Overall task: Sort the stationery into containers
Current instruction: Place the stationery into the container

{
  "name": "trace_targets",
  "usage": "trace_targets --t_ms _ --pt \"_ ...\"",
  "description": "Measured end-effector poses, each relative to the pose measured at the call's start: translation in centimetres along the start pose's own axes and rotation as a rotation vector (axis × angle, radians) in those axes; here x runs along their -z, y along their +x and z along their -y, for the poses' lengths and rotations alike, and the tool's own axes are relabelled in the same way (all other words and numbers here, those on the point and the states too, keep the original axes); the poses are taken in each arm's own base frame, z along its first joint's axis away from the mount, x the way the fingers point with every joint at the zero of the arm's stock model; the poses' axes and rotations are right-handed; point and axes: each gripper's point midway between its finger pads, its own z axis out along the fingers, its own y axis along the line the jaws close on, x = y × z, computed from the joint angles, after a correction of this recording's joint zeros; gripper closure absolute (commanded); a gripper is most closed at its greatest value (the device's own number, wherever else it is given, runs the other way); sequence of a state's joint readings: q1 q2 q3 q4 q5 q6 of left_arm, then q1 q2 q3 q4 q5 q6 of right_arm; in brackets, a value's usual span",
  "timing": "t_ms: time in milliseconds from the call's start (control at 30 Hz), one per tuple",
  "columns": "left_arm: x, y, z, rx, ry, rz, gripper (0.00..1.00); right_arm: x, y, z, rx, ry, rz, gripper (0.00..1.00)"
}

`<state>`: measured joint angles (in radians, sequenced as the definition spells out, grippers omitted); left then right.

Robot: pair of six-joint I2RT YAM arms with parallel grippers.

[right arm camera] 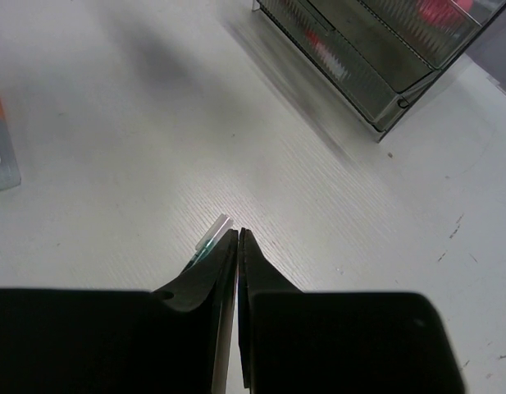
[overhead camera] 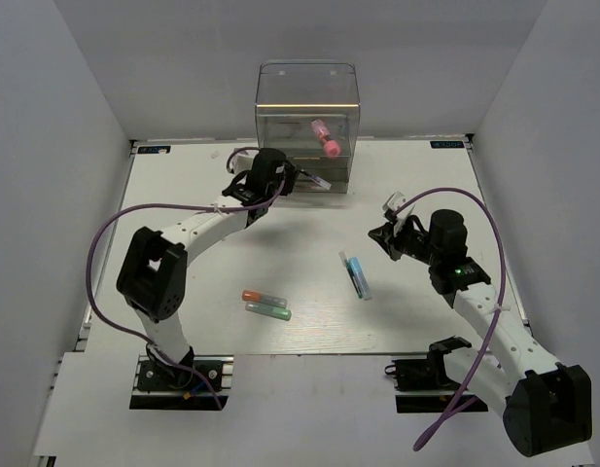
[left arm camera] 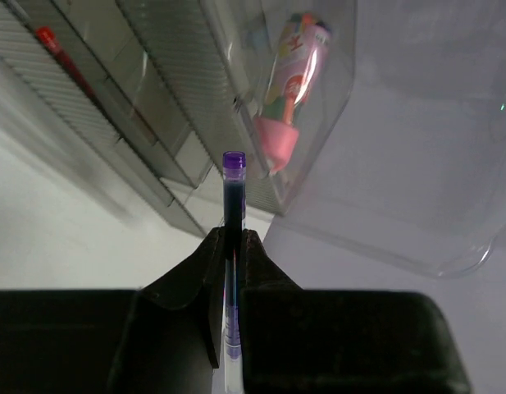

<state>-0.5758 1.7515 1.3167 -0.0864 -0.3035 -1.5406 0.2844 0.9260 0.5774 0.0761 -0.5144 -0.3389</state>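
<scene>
Well, your left gripper point(left arm camera: 232, 246) was clenched on the thin dark pen point(left arm camera: 234, 185), whose purple-capped end stuck out past the fingertips. You held it just in front of the clear organiser point(overhead camera: 307, 88) at the far middle of the desk point(overhead camera: 309, 233), with the cap pointing at the organiser's front. From the top view I could not tell whether the cap touched the plastic.

Inside the tall top compartment the pink stubby cylinder point(left arm camera: 295, 82) lay tilted. A thin red pen point(left arm camera: 60, 51) showed behind a ribbed drawer front, though which drawer I could not tell.

Your right gripper point(right arm camera: 238, 236) hung over the right half of the desk, well apart from the organiser, with its jaws drawn almost together. A pale, greenish-edged sliver point(right arm camera: 211, 238) peeked out beside the fingertip. Whether it was pinched or merely lay on the desk behind, the wrist view did not show.

The light-blue marker point(overhead camera: 359, 277) lay on the desk near that gripper, just to its near left. The orange-tipped marker point(overhead camera: 262, 296) and the green-tipped marker point(overhead camera: 269, 311) lay side by side nearer the left arm, towards the near edge.
</scene>
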Motion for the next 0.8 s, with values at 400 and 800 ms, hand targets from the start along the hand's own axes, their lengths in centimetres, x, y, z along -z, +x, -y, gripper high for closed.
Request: trace_targets --t_ms 400,800 --pt "-5.0 0.0 -0.5 0.129 -0.083 0.094 1.00 0.2 0.1 0.7 0.000 0.032 -0.004 0.95" --pt "-7.8 0.0 -2.7 0.133 -0.188 0.155 0.91 0.3 0.2 1.2 -0.003 0.056 -0.011 0.95"
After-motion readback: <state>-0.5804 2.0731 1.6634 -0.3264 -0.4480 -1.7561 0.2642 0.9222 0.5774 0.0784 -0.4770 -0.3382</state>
